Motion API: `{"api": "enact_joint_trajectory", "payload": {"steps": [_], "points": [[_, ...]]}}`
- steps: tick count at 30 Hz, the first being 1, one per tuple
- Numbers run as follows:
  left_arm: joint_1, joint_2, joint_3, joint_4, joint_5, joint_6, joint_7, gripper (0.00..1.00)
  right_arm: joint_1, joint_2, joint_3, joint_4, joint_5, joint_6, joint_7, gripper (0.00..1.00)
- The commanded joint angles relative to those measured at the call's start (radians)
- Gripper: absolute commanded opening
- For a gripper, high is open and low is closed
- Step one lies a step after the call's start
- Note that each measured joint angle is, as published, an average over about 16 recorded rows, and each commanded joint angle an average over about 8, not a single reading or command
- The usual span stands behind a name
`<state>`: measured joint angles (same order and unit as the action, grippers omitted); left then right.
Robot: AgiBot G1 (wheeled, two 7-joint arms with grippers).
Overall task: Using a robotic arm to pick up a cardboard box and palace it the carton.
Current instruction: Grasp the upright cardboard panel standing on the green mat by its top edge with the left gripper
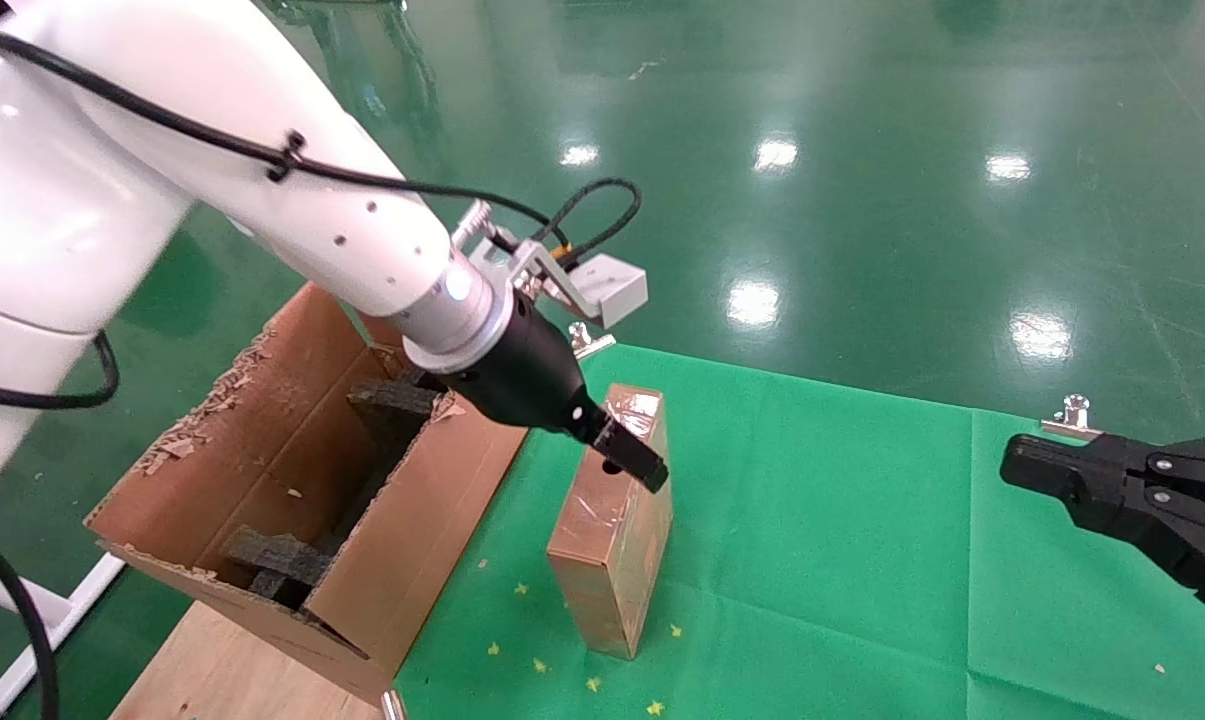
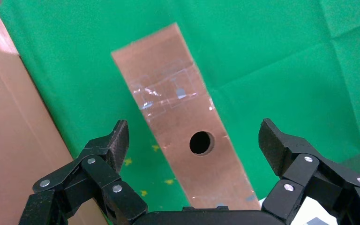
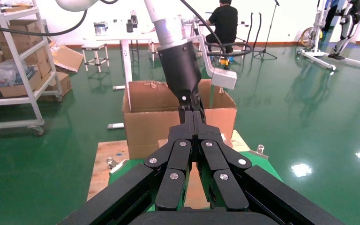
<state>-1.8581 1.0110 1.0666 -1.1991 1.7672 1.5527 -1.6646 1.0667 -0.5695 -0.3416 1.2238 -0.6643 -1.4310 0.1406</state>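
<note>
The cardboard box (image 1: 612,540) stands upright on the green cloth, narrow, brown and wrapped in shiny tape. In the left wrist view its top face (image 2: 168,93) shows a round hole (image 2: 201,142). The white robotic arm reaches over it from the left. My left gripper (image 1: 627,455) (image 2: 194,136) is open, one finger on each side of the box's top and both apart from it. The carton (image 1: 442,500) (image 2: 9,131) sits just left of the box, flaps ragged, with dark foam blocks (image 1: 392,400) inside. The right gripper (image 1: 1022,465) (image 3: 193,115) is parked at the right edge, shut and empty.
A green cloth (image 1: 842,560) covers the table, held by metal clips (image 1: 1072,415) at its far edge. The carton rests on a wooden board (image 1: 222,670). Small yellow scraps (image 1: 537,665) lie near the box's foot. Beyond is shiny green floor (image 1: 862,200).
</note>
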Motion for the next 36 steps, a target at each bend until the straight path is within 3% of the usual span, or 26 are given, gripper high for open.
{"api": "enact_joint_trajectory", "payload": {"steps": [1, 11, 12, 16, 17, 19, 20, 24, 25, 36], "points": [[0.004, 0.008, 0.015, 0.014, 0.003, -0.008, -0.014, 1.0, 0.0, 0.0, 0.0, 0.0, 0.0, 0.0, 0.0, 0.0], [0.018, 0.048, 0.034, 0.107, 0.009, -0.025, 0.016, 1.0, 0.0, 0.0, 0.0, 0.0, 0.0, 0.0, 0.0, 0.01], [0.019, 0.05, 0.034, 0.112, 0.007, -0.026, 0.019, 1.0, 0.0, 0.0, 0.0, 0.0, 0.0, 0.0, 0.0, 0.07], [0.019, 0.055, 0.036, 0.13, 0.001, -0.027, 0.034, 1.0, 0.0, 0.0, 0.0, 0.0, 0.0, 0.0, 0.0, 0.57], [0.019, 0.055, 0.037, 0.133, 0.0, -0.027, 0.035, 0.94, 0.0, 0.0, 0.0, 0.0, 0.0, 0.0, 0.0, 0.7], [0.019, 0.057, 0.037, 0.136, 0.0, -0.027, 0.038, 0.71, 0.0, 0.0, 0.0, 0.0, 0.0, 0.0, 0.0, 0.93], [0.019, 0.057, 0.038, 0.138, 0.0, -0.027, 0.039, 0.59, 0.0, 0.0, 0.0, 0.0, 0.0, 0.0, 0.0, 1.0], [0.019, 0.056, 0.037, 0.135, -0.001, -0.027, 0.038, 0.08, 0.0, 0.0, 0.0, 0.0, 0.0, 0.0, 0.0, 1.0], [0.019, 0.056, 0.036, 0.135, -0.001, -0.027, 0.037, 0.02, 0.0, 0.0, 0.0, 0.0, 0.0, 0.0, 0.0, 1.0], [0.02, 0.054, 0.035, 0.129, -0.001, -0.026, 0.033, 0.0, 0.0, 0.0, 0.0, 0.0, 0.0, 0.0, 0.0, 1.0]]}}
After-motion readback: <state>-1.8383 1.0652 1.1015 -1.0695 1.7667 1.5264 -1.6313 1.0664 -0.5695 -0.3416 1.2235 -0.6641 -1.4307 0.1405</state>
